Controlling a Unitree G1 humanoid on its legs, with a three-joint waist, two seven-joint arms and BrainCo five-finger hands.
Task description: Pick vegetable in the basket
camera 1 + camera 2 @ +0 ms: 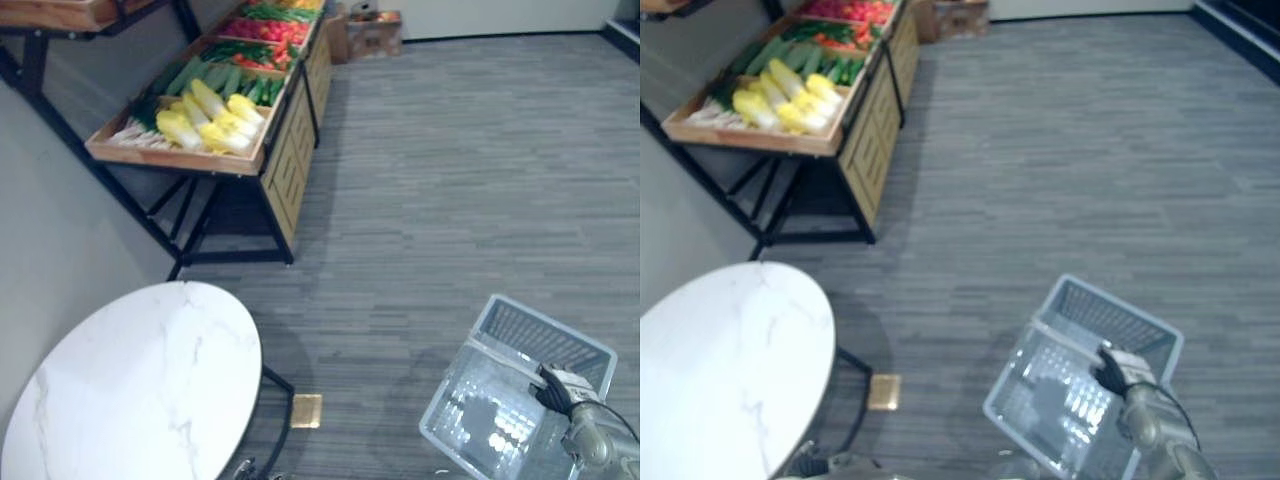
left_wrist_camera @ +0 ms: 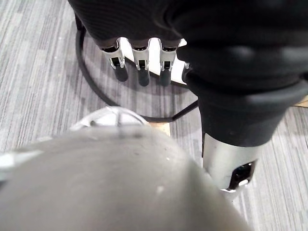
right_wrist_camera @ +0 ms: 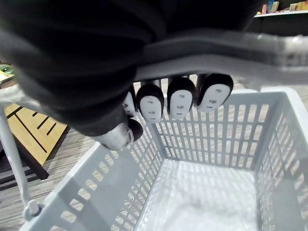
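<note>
Several pale yellow cabbages [image 1: 215, 122] lie side by side at the near end of a long wooden tray [image 1: 175, 158], set on a dark-framed stand against the wall, up at the far left of the room. Green cucumbers [image 1: 215, 78] sit just behind them, and red vegetables [image 1: 265, 30] lie farther along the same tray. None of these is touched by either hand.

Well apart from the stand, over the grey carpet [image 1: 450, 180] at the near right, the right hand [image 1: 1110, 372] carries a grey slatted plastic basket [image 1: 545, 320]. Seen from the wrist, its fingers [image 3: 181, 98] are curled over the basket's handle [image 3: 226, 60] and grip it, and the basket hangs below, tilted, with light falling on its pale bottom.

The left hand [image 2: 140, 62] hangs low over the carpet, its fingers straight and loose, holding nothing.

Nearer, on the left, stands a round white marbled worktop [image 1: 140, 385], with a small brass plate [image 1: 306, 410] set in the carpet just beside its base.
</note>
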